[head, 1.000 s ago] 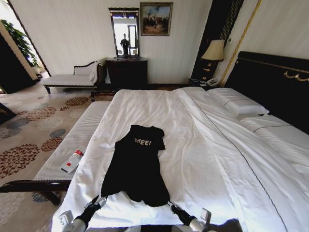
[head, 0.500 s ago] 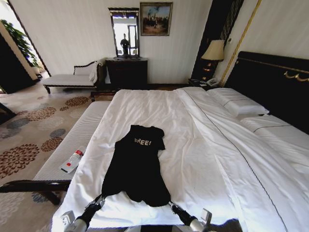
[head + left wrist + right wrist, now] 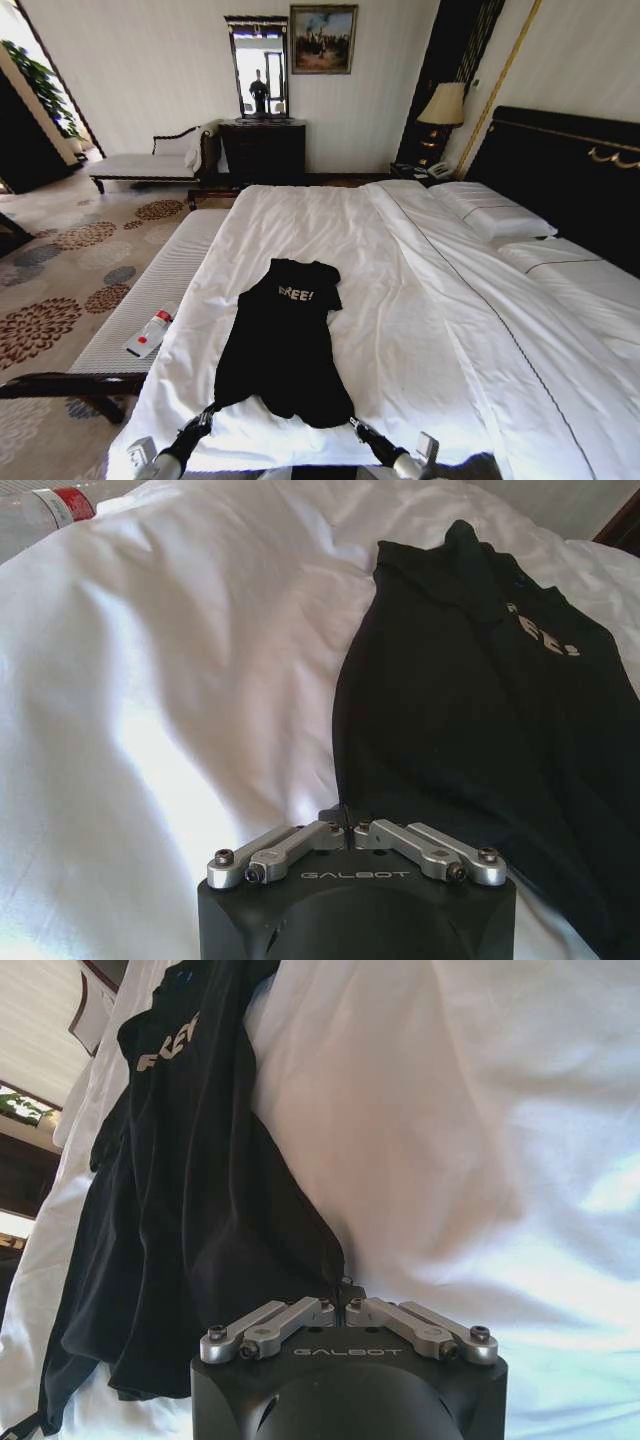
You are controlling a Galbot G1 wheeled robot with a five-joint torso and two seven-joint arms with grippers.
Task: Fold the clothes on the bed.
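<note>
Both tools are clamped on hem corners of the black cotton short-sleeved T-shirt (image 3: 283,345) with white lettering: left tool (image 3: 346,825), right tool (image 3: 343,1297). It lies on the white-sheeted double bed (image 3: 420,330), near its foot. Each pinch looks thin; a tug could slip one corner free and skew the fold. No containers are involved.

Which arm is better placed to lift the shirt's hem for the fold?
Probably neither alone. The left gripper is shut on one hem corner of the black cotton T-shirt, and the right gripper is shut on the other, both at the near edge of the white-sheeted bed. They look evenly placed.
</note>
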